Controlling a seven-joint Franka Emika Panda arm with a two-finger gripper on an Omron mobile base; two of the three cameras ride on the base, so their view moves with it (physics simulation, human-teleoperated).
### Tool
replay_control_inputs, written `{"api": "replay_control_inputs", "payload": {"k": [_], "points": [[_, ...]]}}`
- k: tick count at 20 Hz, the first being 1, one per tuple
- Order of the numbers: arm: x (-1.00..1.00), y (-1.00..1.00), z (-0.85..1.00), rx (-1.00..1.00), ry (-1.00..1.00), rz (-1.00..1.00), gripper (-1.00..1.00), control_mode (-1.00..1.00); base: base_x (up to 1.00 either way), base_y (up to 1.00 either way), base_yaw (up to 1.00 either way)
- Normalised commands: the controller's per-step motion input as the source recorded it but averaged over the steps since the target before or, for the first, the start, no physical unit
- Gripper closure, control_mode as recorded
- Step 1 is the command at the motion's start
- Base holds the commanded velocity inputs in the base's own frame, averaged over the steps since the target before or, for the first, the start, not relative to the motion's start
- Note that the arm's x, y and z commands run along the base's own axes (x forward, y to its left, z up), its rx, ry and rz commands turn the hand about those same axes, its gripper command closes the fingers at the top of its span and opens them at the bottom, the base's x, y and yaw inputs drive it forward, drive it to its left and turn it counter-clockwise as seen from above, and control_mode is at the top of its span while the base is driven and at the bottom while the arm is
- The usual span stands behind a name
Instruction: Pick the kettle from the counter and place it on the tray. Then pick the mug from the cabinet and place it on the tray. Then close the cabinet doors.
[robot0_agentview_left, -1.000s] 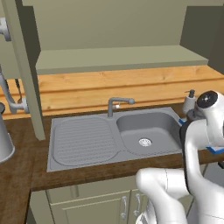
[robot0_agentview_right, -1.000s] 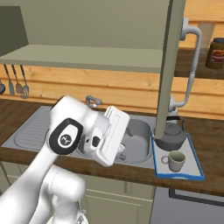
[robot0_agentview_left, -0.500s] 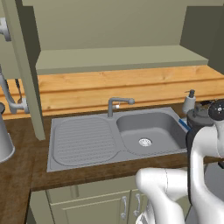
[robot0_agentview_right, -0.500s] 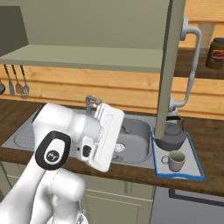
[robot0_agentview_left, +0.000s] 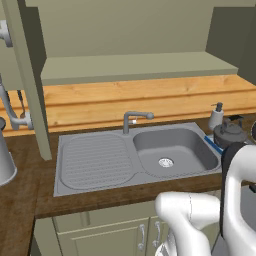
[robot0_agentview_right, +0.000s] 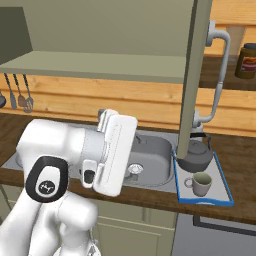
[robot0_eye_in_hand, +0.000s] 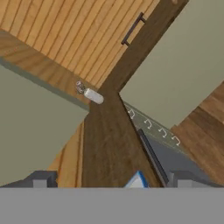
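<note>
Kettle and mug on the tray, claw released.

In the right base view the kettle (robot0_agentview_right: 196, 156) and mug (robot0_agentview_right: 200, 184) sit on the tray (robot0_agentview_right: 223, 183) at lower right, on the table (robot0_agentview_right: 240, 150) beside the sink (robot0_agentview_right: 156, 150). A cabinet door (robot0_agentview_right: 194, 75) stands open above them. The claw (robot0_eye_in_hand: 109, 181) is spread wide, grasping nothing.

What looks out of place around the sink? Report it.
Little stands out. The kettle and mug both stand upright on the tray, nothing spilled. The one loose end: the cabinet door is swung open across the counter, exposing the bare shelf.
</note>
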Motion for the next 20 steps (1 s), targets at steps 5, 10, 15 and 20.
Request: {"api": "replay_control_inputs", "payload": {"k": [5,10,15,20], "points": [[-0.25,0.08,0.22,-0.04,-0.08,-0.07,-1.0,-1.0,0.0,0.0,0.0],[-0.26,0.11,0.16,-0.06,-0.09,-0.09,-1.0,-1.0,0.0,0.0,0.0],[-0.37,-0.07,0.17,-0.04,-0.07,-0.1,-1.0,-1.0,0.0,0.0,0.0],[-0.35,-0.37,0.23,-0.1,-0.18,-0.02,-1.0,-1.0,0.0,0.0,0.0]]}}
